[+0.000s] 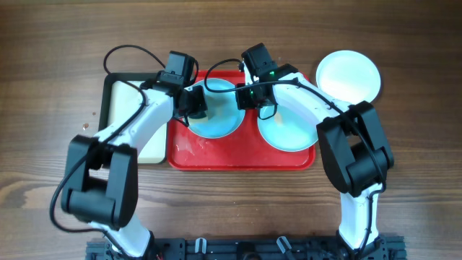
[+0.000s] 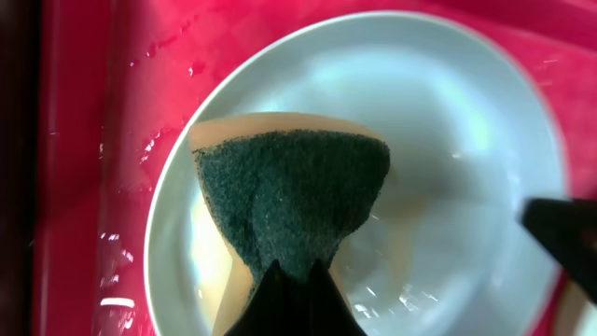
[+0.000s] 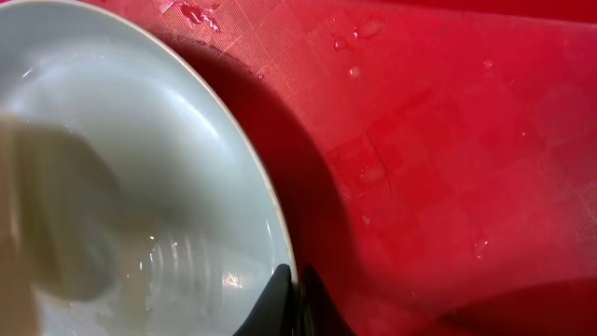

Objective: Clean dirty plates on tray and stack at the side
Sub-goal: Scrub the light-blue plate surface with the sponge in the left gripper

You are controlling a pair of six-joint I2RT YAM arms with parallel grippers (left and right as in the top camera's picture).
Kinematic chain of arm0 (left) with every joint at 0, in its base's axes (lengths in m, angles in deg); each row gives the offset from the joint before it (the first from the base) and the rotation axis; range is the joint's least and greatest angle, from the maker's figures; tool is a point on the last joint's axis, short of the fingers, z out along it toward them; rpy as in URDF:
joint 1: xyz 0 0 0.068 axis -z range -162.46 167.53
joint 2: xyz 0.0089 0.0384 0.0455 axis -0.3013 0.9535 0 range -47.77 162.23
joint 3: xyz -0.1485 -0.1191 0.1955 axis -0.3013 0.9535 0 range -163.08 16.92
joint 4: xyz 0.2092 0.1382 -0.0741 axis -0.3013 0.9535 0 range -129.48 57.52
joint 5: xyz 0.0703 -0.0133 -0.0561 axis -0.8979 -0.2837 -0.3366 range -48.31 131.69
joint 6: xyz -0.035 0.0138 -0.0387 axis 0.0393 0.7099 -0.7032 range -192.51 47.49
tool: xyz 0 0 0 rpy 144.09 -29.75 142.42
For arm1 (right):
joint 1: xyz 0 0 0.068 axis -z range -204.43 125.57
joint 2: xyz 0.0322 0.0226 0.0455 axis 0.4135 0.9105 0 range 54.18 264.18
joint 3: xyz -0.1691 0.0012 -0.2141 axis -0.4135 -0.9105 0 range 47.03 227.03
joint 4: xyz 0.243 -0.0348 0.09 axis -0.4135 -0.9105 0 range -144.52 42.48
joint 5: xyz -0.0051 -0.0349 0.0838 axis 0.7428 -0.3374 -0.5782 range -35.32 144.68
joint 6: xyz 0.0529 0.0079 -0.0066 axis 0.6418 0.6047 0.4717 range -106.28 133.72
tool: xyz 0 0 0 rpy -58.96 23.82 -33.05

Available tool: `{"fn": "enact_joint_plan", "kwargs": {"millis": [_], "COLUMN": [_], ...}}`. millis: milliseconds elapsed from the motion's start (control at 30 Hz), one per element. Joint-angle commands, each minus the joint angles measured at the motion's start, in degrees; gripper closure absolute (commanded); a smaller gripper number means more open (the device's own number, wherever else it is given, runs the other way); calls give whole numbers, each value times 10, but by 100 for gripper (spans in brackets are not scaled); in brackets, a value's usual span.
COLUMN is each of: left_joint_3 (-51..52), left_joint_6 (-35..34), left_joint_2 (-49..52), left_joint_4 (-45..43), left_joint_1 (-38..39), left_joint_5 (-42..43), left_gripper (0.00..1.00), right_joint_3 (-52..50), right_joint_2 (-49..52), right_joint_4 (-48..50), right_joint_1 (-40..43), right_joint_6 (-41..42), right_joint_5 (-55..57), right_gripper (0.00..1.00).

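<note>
left claw [image 2: 291,277] tight on a green sponge [image 2: 291,196] over a pale blue plate [image 2: 448,121], right claw [image 3: 293,283] tight on its rim

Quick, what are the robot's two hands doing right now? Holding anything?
Left gripper: shut on the sponge.
Right gripper: shut on the rim of the blue plate.

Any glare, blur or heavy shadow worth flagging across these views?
Overhead: even, sharp; the white plate nearly blown out. Left wrist: sponge crisp, glints on the wet red tray. Right wrist: pale blue plate throws a dark shadow on the tray; blurred pale smudge at left edge.
</note>
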Motion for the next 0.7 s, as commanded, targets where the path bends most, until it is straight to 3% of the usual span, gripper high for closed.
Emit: {"fn": "enact_joint_plan", "kwargs": {"millis": [0, 167, 500, 667], "left_joint_3": [-2, -2, -2, -2], "left_joint_6": [-1, -3, -3, -3], "left_joint_2": [34, 65, 88, 89], "left_joint_4": [-12, -25, -34, -51], "left_joint_1": [2, 3, 3, 10], "left_joint_5": [-12, 12, 160, 173], "left_gripper": [96, 96, 96, 96], "right_joint_3": [3, 3, 3, 3], "right_joint_2": [14, 14, 14, 14], "right_joint_4": [2, 2, 2, 2], "right_joint_1": [-3, -3, -3, -3], "right_joint_6": [0, 0, -2, -2], "right_joint_5": [-4, -4, -4, -4], "right_gripper": [96, 96, 96, 96]}}
